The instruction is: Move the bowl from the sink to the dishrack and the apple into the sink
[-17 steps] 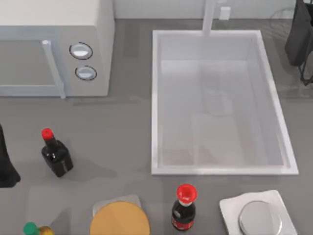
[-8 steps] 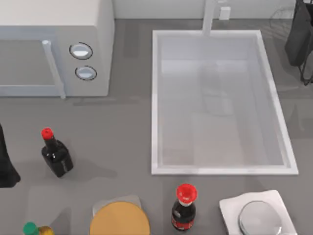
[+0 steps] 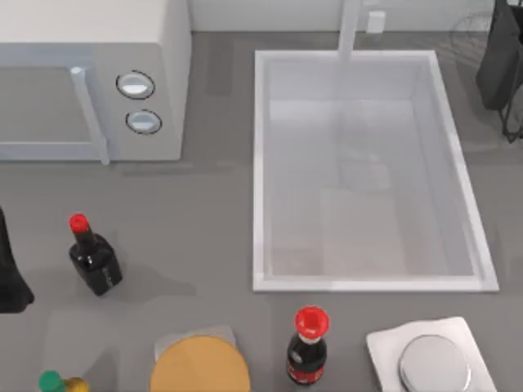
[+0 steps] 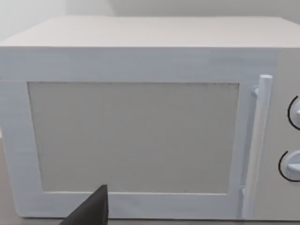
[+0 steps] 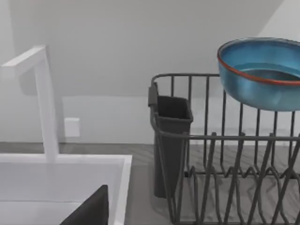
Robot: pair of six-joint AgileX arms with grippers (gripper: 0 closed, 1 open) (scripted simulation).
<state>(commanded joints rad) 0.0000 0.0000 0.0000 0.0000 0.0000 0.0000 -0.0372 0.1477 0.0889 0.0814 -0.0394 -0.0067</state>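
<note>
The deep-blue bowl (image 5: 258, 79) with its reddish rim sits high at the dark wire dishrack (image 5: 211, 136), just above its top rail and apart from my gripper. I cannot tell whether it rests on the tines. The white sink (image 3: 257, 163) holds nothing, and its corner (image 5: 65, 159) and faucet post (image 5: 44, 93) show in the right wrist view. My right arm (image 3: 500, 65) is at the far right edge beside the sink, and a dark piece of my right gripper (image 5: 91, 211) shows low in its wrist view. My left arm (image 3: 10, 273) stays parked at the left edge. The apple is out of view.
A white microwave (image 3: 90, 82) stands at the back left and faces the left wrist camera (image 4: 140, 136). Two dark red-capped bottles (image 3: 94, 257) (image 3: 308, 347), a tan disc (image 3: 200, 363) and a grey metal lid (image 3: 435, 363) line the front. A dark cup (image 5: 171, 140) hangs on the rack.
A faint round shadow on the sink floor still shows. Both arms and the table objects stay where they were in the top view.
</note>
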